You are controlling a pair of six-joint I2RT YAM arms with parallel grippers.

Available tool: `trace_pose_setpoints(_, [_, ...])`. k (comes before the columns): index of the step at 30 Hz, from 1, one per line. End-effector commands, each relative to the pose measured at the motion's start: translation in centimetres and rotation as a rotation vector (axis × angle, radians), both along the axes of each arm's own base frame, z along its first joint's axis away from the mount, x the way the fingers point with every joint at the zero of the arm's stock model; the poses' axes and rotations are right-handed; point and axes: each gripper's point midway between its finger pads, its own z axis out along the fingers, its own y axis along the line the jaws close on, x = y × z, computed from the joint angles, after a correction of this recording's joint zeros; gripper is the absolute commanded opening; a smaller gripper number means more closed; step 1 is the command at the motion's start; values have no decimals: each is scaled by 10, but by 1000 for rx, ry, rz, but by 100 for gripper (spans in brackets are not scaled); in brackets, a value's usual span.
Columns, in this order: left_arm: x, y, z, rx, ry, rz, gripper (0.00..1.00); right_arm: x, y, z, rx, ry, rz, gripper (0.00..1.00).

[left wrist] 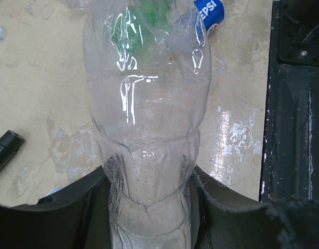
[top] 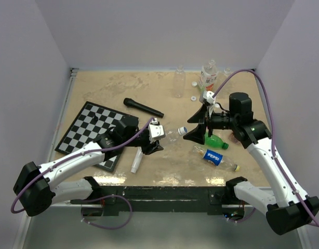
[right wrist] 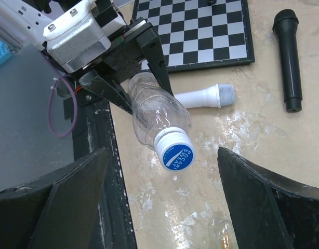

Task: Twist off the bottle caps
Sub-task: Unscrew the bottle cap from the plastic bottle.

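Nearest you, a white microphone (top: 136,163) lay on the table (top: 97,88) just in front of your left arm, and a Pepsi bottle (top: 216,158) lay on its side in front of your right arm. Just beyond them, your left fingers (right wrist: 154,57) were closed partway on the lower body of a clear bottle (left wrist: 149,129), one on each side, and held it off the table, lying nearly level with its neck aimed at your right arm. The blue cap (right wrist: 173,151) sat on that neck, facing straight into your right wrist camera. Your right fingers (right wrist: 61,202) stood wide apart, one on each side of the blue cap with a clear gap on both sides, and they gripped nothing. A green bottle (top: 216,141) lay on the table just beside your right fingers, between them and the Pepsi bottle. To the left of the held bottle lay a chessboard (top: 92,132), with your left arm reaching across its near corner, and a black microphone (top: 143,107) lay just past it. Towards the back wall, two loose white caps (top: 194,83) rested on the table between an upright clear bottle (top: 179,82) and an upright labelled bottle (top: 208,77).
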Motion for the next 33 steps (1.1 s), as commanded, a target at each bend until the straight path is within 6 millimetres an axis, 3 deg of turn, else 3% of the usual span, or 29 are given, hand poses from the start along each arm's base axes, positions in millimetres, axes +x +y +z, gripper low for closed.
trace_pose_setpoints(1, [1, -1, 16, -38, -16, 7, 0, -3, 1, 15, 54, -2, -11, 91])
trace_pose_setpoints(22, [1, -1, 17, -40, -15, 8, 0, 6, 0, 19, 97, 87, -91, 95])
trace_pose_setpoints(33, [1, -1, 19, -44, -18, 12, 0, 21, -2, -6, 69, 161, -166, 94])
